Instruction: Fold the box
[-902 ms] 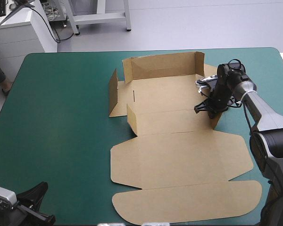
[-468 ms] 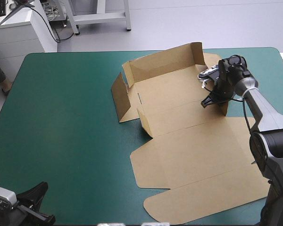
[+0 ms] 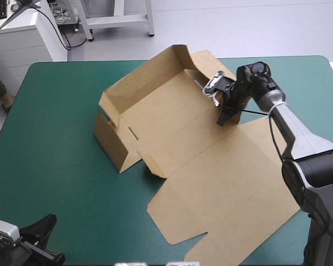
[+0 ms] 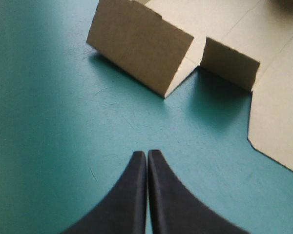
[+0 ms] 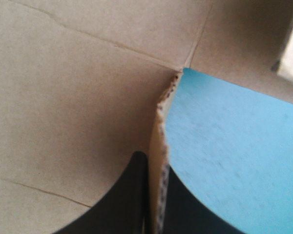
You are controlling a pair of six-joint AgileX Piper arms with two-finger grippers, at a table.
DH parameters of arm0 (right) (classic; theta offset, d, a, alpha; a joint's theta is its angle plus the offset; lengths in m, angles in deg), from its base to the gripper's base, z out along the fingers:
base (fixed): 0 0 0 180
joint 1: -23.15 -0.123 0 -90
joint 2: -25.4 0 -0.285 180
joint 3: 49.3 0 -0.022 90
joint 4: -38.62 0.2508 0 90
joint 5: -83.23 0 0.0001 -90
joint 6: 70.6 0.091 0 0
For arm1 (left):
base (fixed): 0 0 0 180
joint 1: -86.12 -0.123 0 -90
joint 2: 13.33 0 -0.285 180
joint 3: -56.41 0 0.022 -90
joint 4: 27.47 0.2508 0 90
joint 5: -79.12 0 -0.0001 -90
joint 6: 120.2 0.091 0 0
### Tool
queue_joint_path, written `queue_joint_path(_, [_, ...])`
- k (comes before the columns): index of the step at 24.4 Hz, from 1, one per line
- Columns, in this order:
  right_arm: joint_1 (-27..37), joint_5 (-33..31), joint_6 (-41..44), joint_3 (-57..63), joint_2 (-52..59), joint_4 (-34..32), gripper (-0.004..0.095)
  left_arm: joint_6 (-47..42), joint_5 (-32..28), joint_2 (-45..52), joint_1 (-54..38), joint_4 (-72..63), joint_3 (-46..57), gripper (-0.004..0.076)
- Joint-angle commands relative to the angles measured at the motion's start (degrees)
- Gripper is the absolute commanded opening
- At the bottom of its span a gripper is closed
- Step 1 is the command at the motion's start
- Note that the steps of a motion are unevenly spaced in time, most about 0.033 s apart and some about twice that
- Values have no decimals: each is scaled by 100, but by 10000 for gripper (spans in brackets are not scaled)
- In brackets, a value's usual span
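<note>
Hovering over the near left corner of the teal-green surface [image 3: 55,144], the left pincer [image 3: 40,231] has its black fingers [image 4: 132,195] pressed together in a point. It holds nothing and is well apart from the box [image 3: 194,166]. The brown box lies at the middle of the surface, turned at a slant and partly formed. Its left end wall [image 3: 108,141] stands upright, as does the long far wall [image 3: 139,83], and a short flap [image 4: 230,63] rises by the near left corner. The wide lid panels [image 3: 233,210] lie flat toward the near right. At the box's right end the right pincer [image 3: 223,117] is clamped on a thin upright edge of board [image 5: 161,146], probably the right side wall.
</note>
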Motion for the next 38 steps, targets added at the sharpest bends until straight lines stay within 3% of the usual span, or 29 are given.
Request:
queue_joint_path(1, [-389, 216, -451, -213, 270, 53, -19, 2, -386, -110, 34, 0, -131, -8])
queue_joint_path(7, [-1112, 411, -950, -265, 114, 57, -19, 2, -386, -110, 34, 0, -131, -8])
queue_joint_path(17, [-2114, 220, -1787, -383, -214, 44, -19, 2, -386, -110, 34, 0, -131, -8])
queue_joint_path(24, [-2238, 597, -1863, -450, -450, -87, -19, 2, -386, -110, 34, 0, -131, -8])
queue_joint_path(28, [-2238, 1227, -1891, -460, -681, -87, -19, 2, -386, -110, 34, 0, -131, -8])
queue_joint_path(33, [-2225, 1284, -1891, -460, -741, -111, -15, 2, -386, -110, 34, 0, -131, -8])
queue_joint_path(38, [-2213, 1206, -1917, -482, -741, -308, 186, 2, -386, -110, 34, 0, -131, -8])
